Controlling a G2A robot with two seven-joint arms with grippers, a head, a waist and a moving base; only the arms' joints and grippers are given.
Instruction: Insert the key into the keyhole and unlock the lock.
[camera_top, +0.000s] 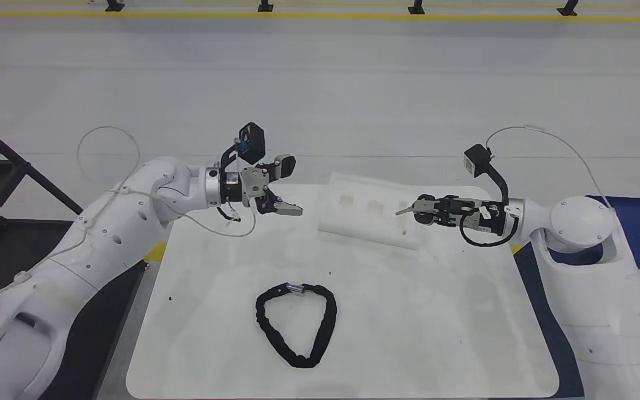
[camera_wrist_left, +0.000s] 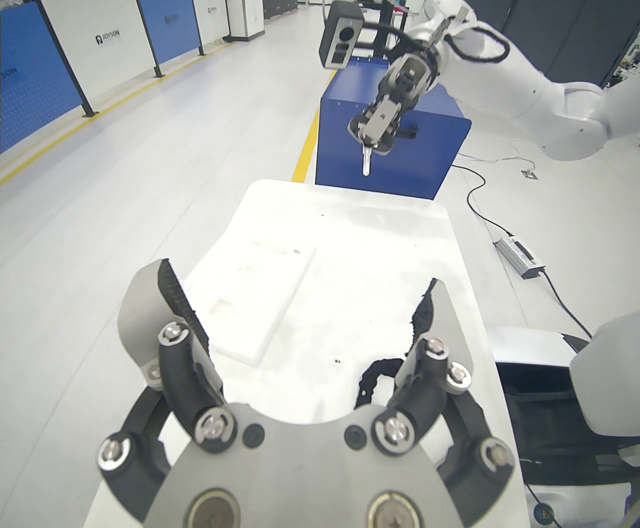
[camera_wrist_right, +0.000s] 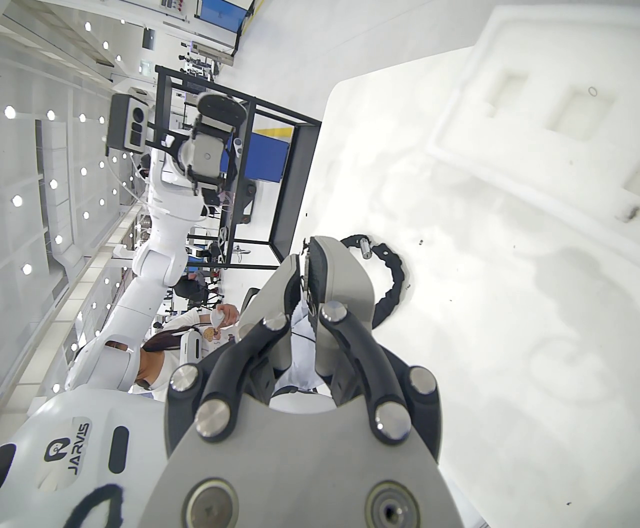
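1. Your right gripper (camera_wrist_left: 374, 136) is raised well apart from the lock (camera_wrist_right: 398, 277), on its tray side. The fingers are pressed together on the head of the key (camera_wrist_left: 366, 164), and the blade sticks out past the fingertips.
2. The lock is a black chain loop lying flat on the tabletop (camera_top: 420, 320). Its metal end (camera_wrist_right: 366, 248) faces the foam tray (camera_top: 375, 215). The keyhole is too small to make out.
3. Your left gripper (camera_wrist_left: 300, 285) is also raised clear of the lock on its tray side, with its fingers (camera_wrist_left: 175, 295) spread and empty.
4. Risk: nothing holds the lock. A push from the key would likely slide the metal end away instead of seating in it.
5. Risk: the pinch covers only the key's head. An off-angle approach could twist the key in the fingers or knock it loose.
6. Risk: turning the key may roll the loose lock along with it. Steadying the metal end with the left gripper first looks wise.
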